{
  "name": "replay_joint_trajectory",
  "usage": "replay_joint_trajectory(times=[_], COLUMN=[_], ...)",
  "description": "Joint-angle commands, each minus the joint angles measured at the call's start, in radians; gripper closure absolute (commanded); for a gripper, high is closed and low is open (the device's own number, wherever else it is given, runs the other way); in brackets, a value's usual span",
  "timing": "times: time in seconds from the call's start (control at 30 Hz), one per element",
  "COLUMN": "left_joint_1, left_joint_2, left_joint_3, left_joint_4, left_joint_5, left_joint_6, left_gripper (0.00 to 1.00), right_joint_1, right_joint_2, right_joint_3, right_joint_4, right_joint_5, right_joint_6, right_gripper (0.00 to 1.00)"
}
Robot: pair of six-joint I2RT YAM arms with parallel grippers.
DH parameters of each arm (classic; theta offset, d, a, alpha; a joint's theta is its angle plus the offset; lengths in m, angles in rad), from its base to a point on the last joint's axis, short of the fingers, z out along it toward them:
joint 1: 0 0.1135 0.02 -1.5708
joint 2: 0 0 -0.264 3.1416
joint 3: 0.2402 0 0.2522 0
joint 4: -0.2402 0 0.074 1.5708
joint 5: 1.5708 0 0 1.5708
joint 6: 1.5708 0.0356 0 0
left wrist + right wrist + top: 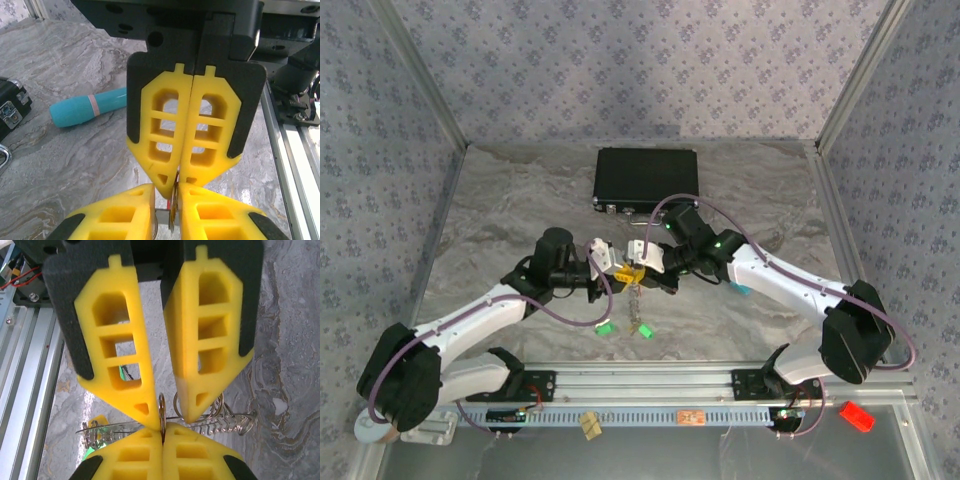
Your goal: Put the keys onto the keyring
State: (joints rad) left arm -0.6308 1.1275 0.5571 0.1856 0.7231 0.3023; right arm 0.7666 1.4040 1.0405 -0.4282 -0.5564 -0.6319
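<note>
Keyring [161, 412] in closed right pincer [163, 432], between tips of parted left pincer [172, 416]

The keyring [162, 412] is a thin silvery loop. It stands edge-on, pinched at the tips of the right gripper [162, 432]. A yellow-headed key [645, 331] and a green-headed key [605, 328] lie near each other on the table [520, 200].

The right pincer [163, 435], jaws closed, nips a small metal ring [161, 407]. Facing it, the left pincer [171, 413] straddles that ring, fingers apart. Beneath the keyring [225, 421] are wire loops spreading left and right over the marble tabletop [290, 365].
</note>
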Motion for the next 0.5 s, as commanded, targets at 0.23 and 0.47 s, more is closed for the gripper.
replay_joint_trajectory(times=[0.23, 0.47], left_joint_1=[-0.015, -0.017], left_joint_2=[0.01, 0.093], left_joint_3=[-0.097, -0.222], left_joint_4=[0.221, 0.68], left_joint_5=[-0.006, -0.031], left_joint_6=[-0.078, -0.251], left_gripper=[1.0, 1.0], right_joint_1=[-0.067, -0.126], right_joint_2=[-0.108, -0.176], right_joint_3=[-0.119, -0.305], right_joint_4=[0.215, 0.472], right_joint_5=[-0.125, -0.199], right_joint_6=[0.131, 0.237], right_gripper=[0.83, 0.63])
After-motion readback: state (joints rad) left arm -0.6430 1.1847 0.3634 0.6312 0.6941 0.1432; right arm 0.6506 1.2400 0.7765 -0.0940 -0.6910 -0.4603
